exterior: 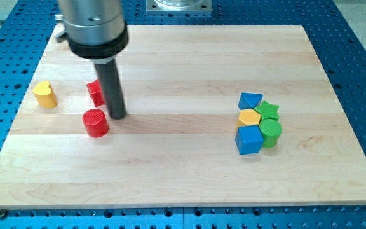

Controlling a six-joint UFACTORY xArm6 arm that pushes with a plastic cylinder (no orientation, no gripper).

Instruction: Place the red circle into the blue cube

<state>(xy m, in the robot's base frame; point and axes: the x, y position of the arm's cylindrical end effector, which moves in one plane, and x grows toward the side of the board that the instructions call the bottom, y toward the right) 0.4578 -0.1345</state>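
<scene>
The red circle [95,123], a short red cylinder, stands on the wooden board [183,172] at the view's left. My tip [117,116] rests on the board just right of it and slightly above, close to its edge. The blue cube [248,139] sits far to the view's right, at the bottom of a tight cluster of blocks. A second red block [94,92] is partly hidden behind my rod, so its shape is unclear.
A yellow heart-shaped block [44,94] stands at the far left. The right cluster holds a blue triangle-like block [250,100], a green star [269,111], a yellow hexagon-like block [248,117] and a green cylinder [271,133], touching the blue cube.
</scene>
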